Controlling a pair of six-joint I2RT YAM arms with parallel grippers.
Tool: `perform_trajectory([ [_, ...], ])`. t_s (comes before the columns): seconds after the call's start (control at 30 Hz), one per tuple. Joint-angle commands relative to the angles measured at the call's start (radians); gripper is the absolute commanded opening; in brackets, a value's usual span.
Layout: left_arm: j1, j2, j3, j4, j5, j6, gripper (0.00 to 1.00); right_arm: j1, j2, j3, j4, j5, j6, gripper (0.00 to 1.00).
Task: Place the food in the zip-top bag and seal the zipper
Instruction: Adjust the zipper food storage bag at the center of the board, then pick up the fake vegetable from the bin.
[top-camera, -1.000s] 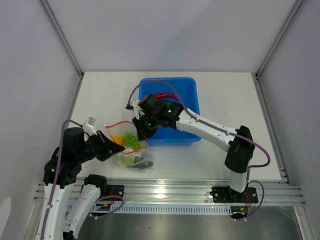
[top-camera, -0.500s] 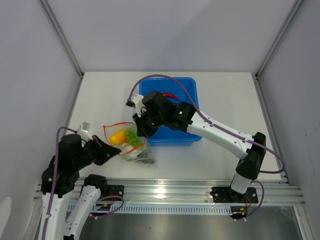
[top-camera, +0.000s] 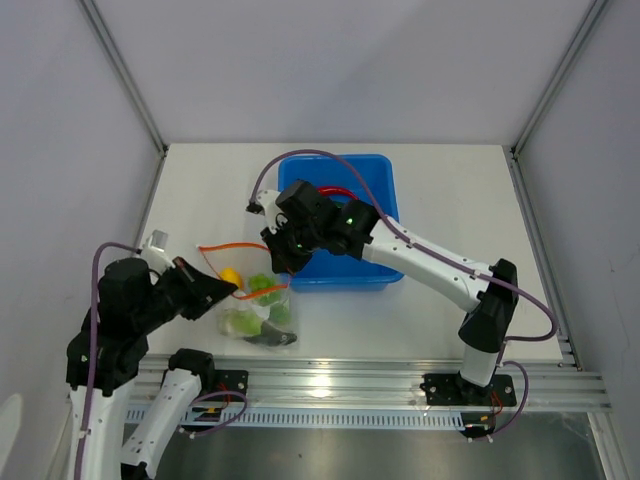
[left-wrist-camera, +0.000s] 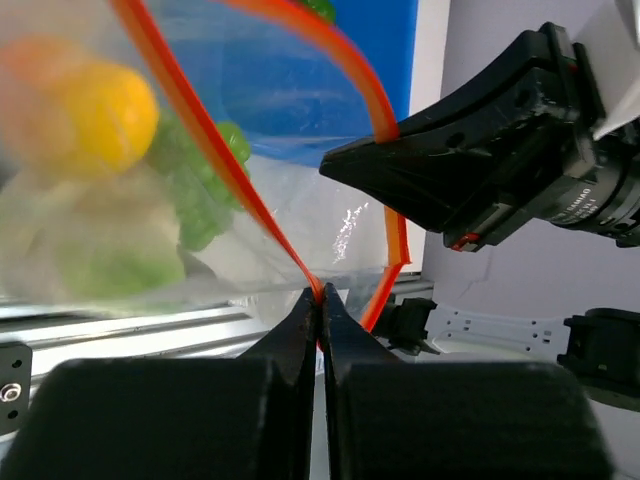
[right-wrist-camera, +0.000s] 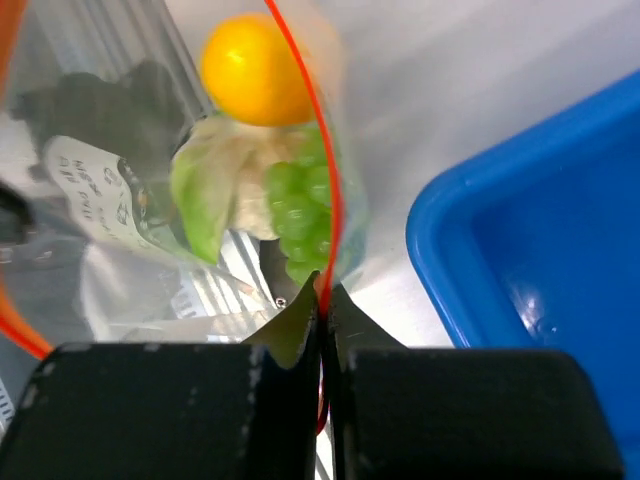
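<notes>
The clear zip-top bag (top-camera: 252, 322) hangs between my two grippers, left of the bin. Its orange-red zipper (top-camera: 224, 246) stands open in a loop. Inside are a yellow-orange piece (top-camera: 231, 277), green pieces (top-camera: 265, 286), a white-green cauliflower (right-wrist-camera: 228, 182) and a grey fish (top-camera: 268, 338). My left gripper (left-wrist-camera: 320, 293) is shut on the zipper strip (left-wrist-camera: 215, 150) at the bag's left side. My right gripper (right-wrist-camera: 322, 288) is shut on the strip (right-wrist-camera: 330, 190) at the side nearer the bin. A red chili (top-camera: 335, 190) lies in the blue bin (top-camera: 375, 175).
The blue bin's near rim (right-wrist-camera: 450, 250) is right beside my right gripper. The right arm (top-camera: 430, 262) reaches across the bin from the right. A metal rail (top-camera: 400, 378) runs along the table's near edge. White walls close off the left, back and right.
Both grippers keep their hold on the strip. Both have risen a little, the zipper loop is about as wide as before, and the bag with its food hangs in about the same place.
</notes>
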Motion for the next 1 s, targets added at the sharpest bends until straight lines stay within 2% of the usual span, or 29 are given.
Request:
perform_trajectory([
  [0.0,0.007,0.006,-0.012,0.003,-0.001,0.015,0.01,0.011,-0.032,0.048,-0.01,0.005,-0.02,0.02],
  [0.1,0.007,-0.022,-0.142,0.01,0.028,-0.005,0.01,0.009,-0.014,0.007,-0.007,0.01,-0.014,0.12],
  [0.13,0.007,-0.049,-0.17,0.03,0.027,-0.017,0.01,0.009,-0.009,-0.001,-0.006,0.005,-0.011,0.12],
  [0.3,0.007,-0.045,-0.163,0.038,0.021,-0.008,0.0,0.006,0.014,0.012,0.005,0.008,-0.006,0.15],
  [0.33,0.007,-0.034,-0.14,0.038,0.021,-0.003,0.01,0.005,0.02,0.028,0.001,0.01,-0.006,0.22],
  [0.53,0.007,-0.009,-0.095,0.043,0.007,0.02,0.01,-0.001,0.07,0.196,-0.093,0.04,-0.015,0.5],
  [0.57,0.007,-0.009,-0.09,0.044,0.008,0.023,0.01,-0.008,0.073,0.242,-0.096,0.045,-0.009,0.58],
  [0.63,0.007,0.001,-0.081,0.049,0.024,0.033,0.01,-0.021,0.069,0.275,-0.087,0.046,0.02,0.67],
  [0.67,0.007,0.006,-0.083,0.052,0.031,0.037,0.01,-0.043,0.064,0.286,-0.058,0.051,0.038,0.78],
  [0.73,0.007,0.024,-0.069,0.065,0.048,0.043,0.01,-0.075,0.047,0.278,-0.017,0.056,0.072,0.87],
  [0.77,0.007,0.03,-0.064,0.072,0.053,0.043,0.01,-0.112,0.046,0.266,-0.001,0.068,0.109,0.96],
  [0.8,0.007,0.037,-0.051,0.079,0.056,0.046,0.01,-0.132,0.044,0.26,0.023,0.086,0.132,0.99],
  [0.97,0.007,0.099,0.02,0.116,0.088,0.053,0.0,-0.264,0.076,0.247,0.028,0.241,0.293,0.99],
])
